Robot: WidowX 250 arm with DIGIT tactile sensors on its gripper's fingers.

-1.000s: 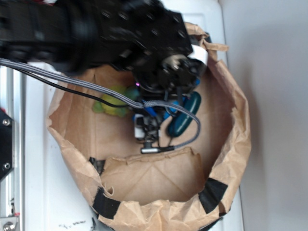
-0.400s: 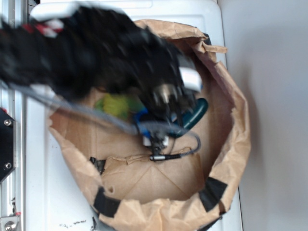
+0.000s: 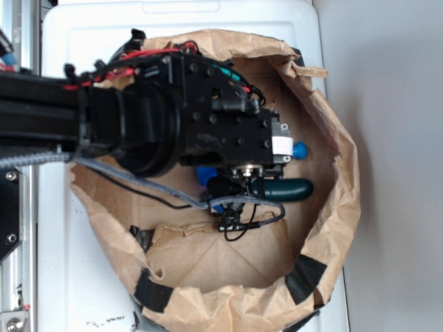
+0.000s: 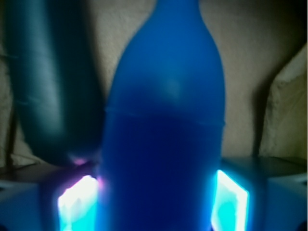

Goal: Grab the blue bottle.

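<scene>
In the wrist view, the gripper [image 4: 155, 202] is seen with one glowing finger pad [image 4: 77, 204] at either side of the blue bottle [image 4: 163, 130], each pad lying right against the bottle's body; whether the bottle is actually clamped cannot be told. The bottle fills the middle of that view, its body between the fingers and its shoulder tapering toward the neck at the top edge. Just beside it, on the left of the view, a dark teal capsule-shaped object [image 4: 48, 86] is seen, blurred.

In the exterior view, the gripper is hidden under the black arm [image 3: 180, 124], which is reached into a brown paper bag [image 3: 339, 207]. Only the bottle's blue cap end [image 3: 300, 149] and a blue patch are left visible past the arm. The teal object [image 3: 284, 189] lies on the bag's floor just below it. The bag rests on a white surface [image 3: 97, 28]. No label or legible writing is shown on any item.
</scene>
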